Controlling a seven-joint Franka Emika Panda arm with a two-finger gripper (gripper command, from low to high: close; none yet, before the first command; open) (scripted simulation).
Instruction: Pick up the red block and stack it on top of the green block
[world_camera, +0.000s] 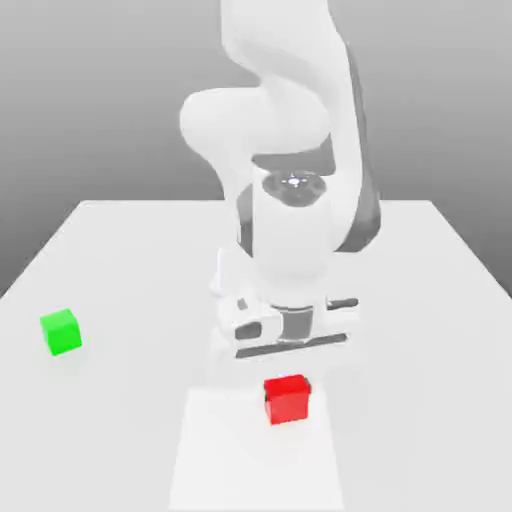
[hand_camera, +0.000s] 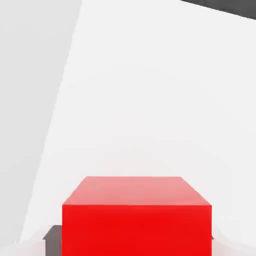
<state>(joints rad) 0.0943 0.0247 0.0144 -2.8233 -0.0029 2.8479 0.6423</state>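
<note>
One Panda arm (world_camera: 290, 240), bent low over the white table (world_camera: 420, 300), hand pointing down; claw closed on the red block (world_camera: 287, 399), near-centre. Green block (world_camera: 61, 331) far left, apart.

The red block (world_camera: 288, 399) looks like flat, matt plastic, evenly coloured, with smooth faces and crisp edges; close up in the hand view (hand_camera: 136, 220) its top reads a shade lighter than its front, with no grain or sheen. The green block (world_camera: 60, 331) has the same smooth, matt finish. The table (world_camera: 120, 260) is a plain white, smooth surface with no texture. The arm (world_camera: 290, 150) wears smooth white shells with a soft satin look, broken by darker grey parts at the joints.
</note>
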